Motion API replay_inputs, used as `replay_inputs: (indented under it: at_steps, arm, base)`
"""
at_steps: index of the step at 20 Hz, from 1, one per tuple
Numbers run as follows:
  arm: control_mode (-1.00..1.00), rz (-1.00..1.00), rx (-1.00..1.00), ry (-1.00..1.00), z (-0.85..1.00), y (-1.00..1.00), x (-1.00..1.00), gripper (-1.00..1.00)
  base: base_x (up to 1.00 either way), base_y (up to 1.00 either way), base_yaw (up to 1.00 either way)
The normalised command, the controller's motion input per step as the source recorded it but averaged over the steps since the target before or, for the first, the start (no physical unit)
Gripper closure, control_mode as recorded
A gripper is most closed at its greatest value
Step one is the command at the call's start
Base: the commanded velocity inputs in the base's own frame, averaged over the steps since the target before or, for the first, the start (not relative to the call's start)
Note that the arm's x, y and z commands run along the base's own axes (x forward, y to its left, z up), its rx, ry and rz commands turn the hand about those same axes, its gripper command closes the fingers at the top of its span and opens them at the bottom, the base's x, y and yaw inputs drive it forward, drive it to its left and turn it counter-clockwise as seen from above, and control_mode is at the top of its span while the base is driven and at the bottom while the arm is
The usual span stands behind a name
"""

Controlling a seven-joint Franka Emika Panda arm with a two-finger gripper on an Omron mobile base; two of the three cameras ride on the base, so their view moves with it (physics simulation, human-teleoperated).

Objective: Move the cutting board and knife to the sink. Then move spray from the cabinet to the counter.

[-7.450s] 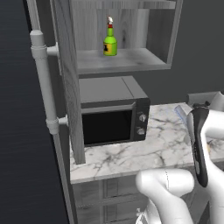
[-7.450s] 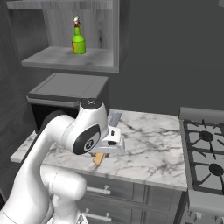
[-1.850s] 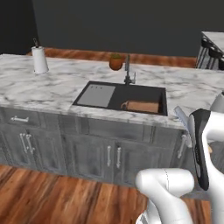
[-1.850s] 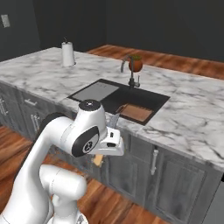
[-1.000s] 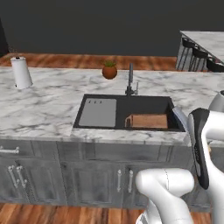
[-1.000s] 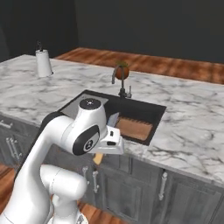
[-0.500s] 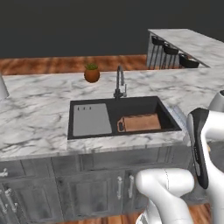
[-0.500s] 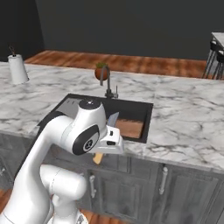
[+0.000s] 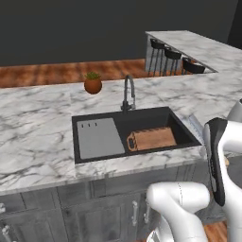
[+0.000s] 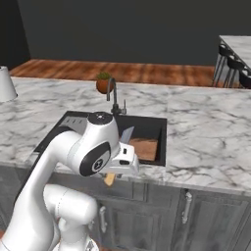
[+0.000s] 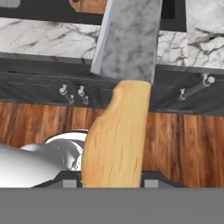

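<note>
My gripper (image 10: 120,164) (image 11: 111,180) is shut on the knife (image 11: 117,131), which has a pale wooden handle and a broad grey blade (image 10: 126,135). It hangs in front of the counter (image 9: 38,123) edge, just short of the sink (image 9: 142,111) (image 10: 162,142). The blade's tip (image 9: 195,124) shows by the arm. The reddish-brown cutting board (image 9: 152,138) (image 10: 145,148) lies flat in the sink's right half, handle to the left. The spray and the cabinet are out of view.
A curved faucet (image 9: 127,92) and a potted plant (image 9: 93,83) stand behind the sink. A grey drain tray (image 9: 97,137) fills its left half. Bar stools (image 9: 172,54) line a far counter. A paper-towel roll (image 10: 5,83) is at the far left. Grey drawers run below.
The base has driven closer to the counter, so the whole scene has shifted and the sink now looks larger. The knife stays in my gripper, unmoved relative to the arm.
</note>
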Motion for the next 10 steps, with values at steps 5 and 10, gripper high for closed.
replay_inputs:
  at_steps: [5, 10]
  arm:
    - [1.00, 0.00, 0.00, 0.00, 0.00, 0.00, 0.00, 1.00]
    - [1.00, 0.00, 0.00, 0.00, 0.00, 0.00, 0.00, 1.00]
  base:
    - [0.49, 0.22, 0.00]
    - [0.62, 0.12, 0.00]
